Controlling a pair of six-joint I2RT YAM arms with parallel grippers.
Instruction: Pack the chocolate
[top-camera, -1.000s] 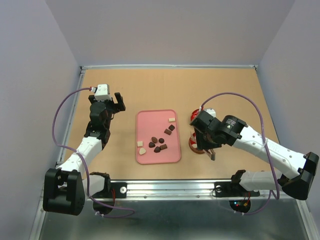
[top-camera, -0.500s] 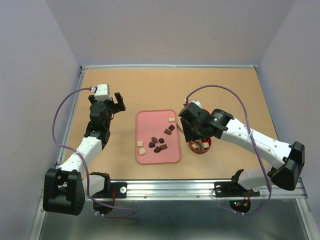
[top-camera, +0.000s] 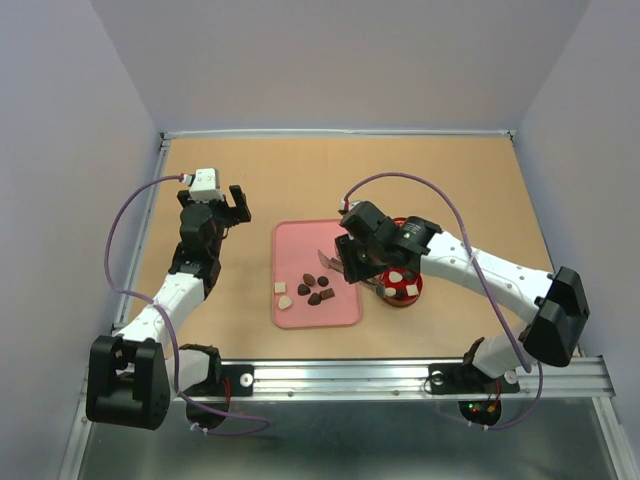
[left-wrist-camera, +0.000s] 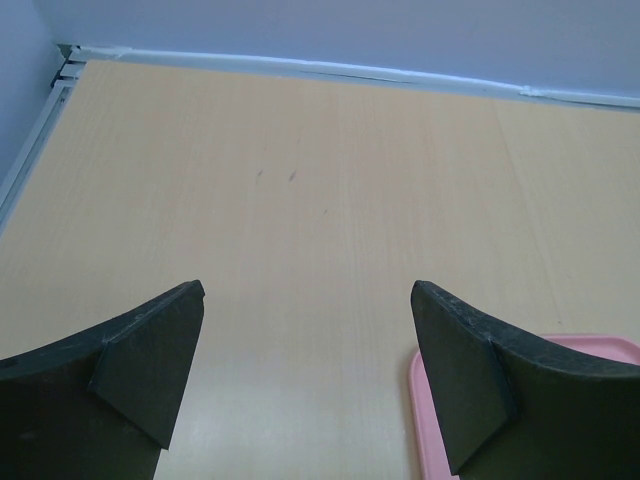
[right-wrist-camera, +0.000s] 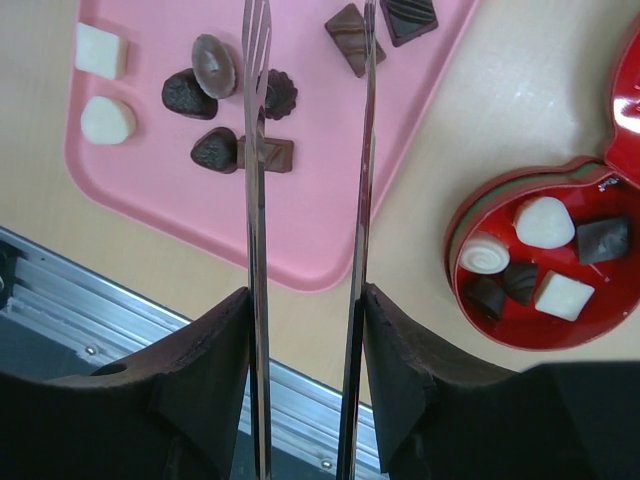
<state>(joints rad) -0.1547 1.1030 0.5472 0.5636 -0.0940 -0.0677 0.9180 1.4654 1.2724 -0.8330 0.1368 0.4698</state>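
Several chocolates (top-camera: 314, 289) lie on the pink tray (top-camera: 345, 312): dark ones (right-wrist-camera: 214, 150) and two cream-white ones (right-wrist-camera: 108, 118) at its near left. The open red tin (top-camera: 401, 290) right of the tray holds several more (right-wrist-camera: 543, 222). My right gripper (top-camera: 352, 262) is shut on metal tongs (right-wrist-camera: 256, 200). Their two arms stand apart, and the empty tips hang over the tray's right half near the dark pieces (right-wrist-camera: 278, 93). My left gripper (top-camera: 232, 203) is open and empty over bare table, left of the tray.
The tin's red lid (top-camera: 399, 222) lies just behind the tin, mostly hidden by my right arm. The tray's corner (left-wrist-camera: 580, 346) shows at the right in the left wrist view. A metal rail (top-camera: 400, 375) runs along the near edge.
My right arm has swung left with the tongs, from over the tin to over the tray's right side. The tin's contents now show. The left arm has not moved.
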